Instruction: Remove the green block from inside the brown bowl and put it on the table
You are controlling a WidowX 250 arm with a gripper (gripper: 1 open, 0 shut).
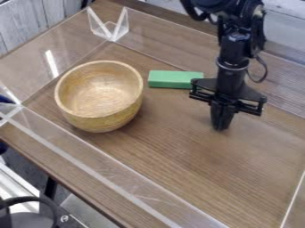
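The green block (174, 79) lies flat on the table (167, 156), just right of the brown bowl (100, 94) and outside it. The bowl's inside shows nothing in it. My gripper (223, 122) points straight down to the right of the block, its tip low at the tabletop. Its fingers are shut together with nothing between them. No gap shows between the gripper and the block's right end.
A low clear acrylic wall (71, 151) borders the table along the front and left. A clear acrylic corner piece (110, 25) stands at the back left. The black arm (238, 44) rises above the gripper at the right.
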